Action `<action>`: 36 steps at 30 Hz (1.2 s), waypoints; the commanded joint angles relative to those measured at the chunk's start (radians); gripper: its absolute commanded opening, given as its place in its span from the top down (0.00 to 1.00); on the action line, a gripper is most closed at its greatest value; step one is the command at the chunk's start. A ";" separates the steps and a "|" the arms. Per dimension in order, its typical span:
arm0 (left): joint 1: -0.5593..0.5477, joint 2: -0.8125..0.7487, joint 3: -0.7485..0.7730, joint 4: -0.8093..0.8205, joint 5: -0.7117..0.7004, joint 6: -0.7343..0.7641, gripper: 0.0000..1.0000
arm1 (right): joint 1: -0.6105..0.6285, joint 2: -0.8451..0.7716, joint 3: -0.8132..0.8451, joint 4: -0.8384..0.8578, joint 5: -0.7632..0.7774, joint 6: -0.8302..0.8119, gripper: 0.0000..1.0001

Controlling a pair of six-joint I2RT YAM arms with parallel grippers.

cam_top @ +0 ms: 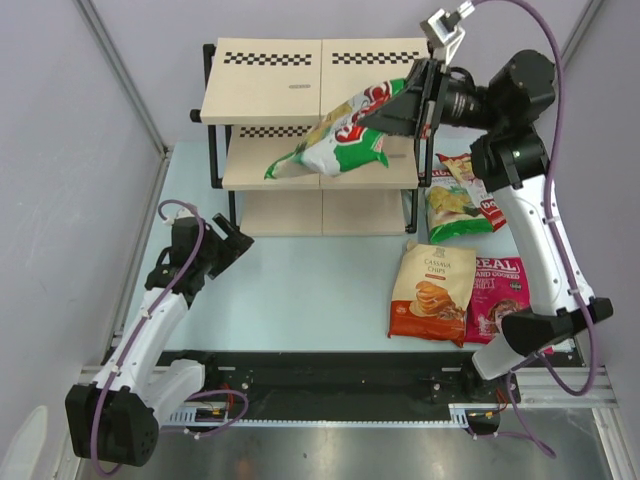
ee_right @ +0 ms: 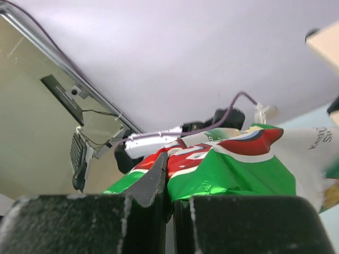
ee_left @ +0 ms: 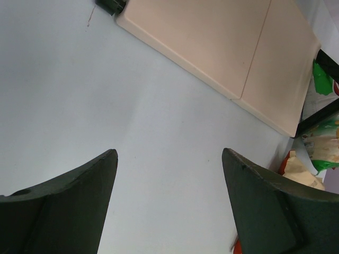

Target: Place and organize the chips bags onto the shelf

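My right gripper (cam_top: 385,112) is shut on a green-and-white Chuba bag (cam_top: 335,138) and holds it in the air over the right part of the shelf (cam_top: 270,80), between the top and middle boards. The same bag (ee_right: 222,169) fills the right wrist view, pinched between the fingers. On the table right of the shelf lie a second green-and-white bag (cam_top: 450,210), a red-and-white bag (cam_top: 480,195), the orange cassava bag (cam_top: 432,292) and the magenta bag (cam_top: 497,298). My left gripper (cam_top: 235,240) is open and empty, low over the table near the shelf's bottom board (ee_left: 222,47).
Grey walls and a metal post stand at the left and back. The black rail with both arm bases runs along the near edge. The right arm's cable loops above the shelf's right end.
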 commanded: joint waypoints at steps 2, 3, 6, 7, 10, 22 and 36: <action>0.012 -0.011 0.017 0.024 -0.003 0.019 0.14 | -0.078 0.125 0.217 0.511 -0.031 0.338 1.00; 0.014 -0.008 0.019 0.025 -0.003 0.019 0.14 | -0.086 0.157 0.272 0.510 -0.031 0.352 1.00; 0.015 0.002 0.028 0.027 -0.003 0.022 0.14 | -0.112 0.304 0.527 0.541 -0.021 0.437 1.00; 0.015 0.003 0.031 0.027 -0.006 0.024 0.14 | -0.121 0.349 0.561 0.600 -0.004 0.474 1.00; 0.018 0.011 0.042 0.016 -0.011 0.029 0.14 | -0.152 0.365 0.566 0.665 0.022 0.544 1.00; 0.023 0.060 0.060 0.036 -0.007 0.012 0.14 | -0.181 0.086 -0.089 0.354 0.398 -0.068 1.00; 0.024 0.135 0.148 0.025 -0.016 0.033 0.14 | -0.101 0.013 -0.220 0.101 0.823 -0.199 1.00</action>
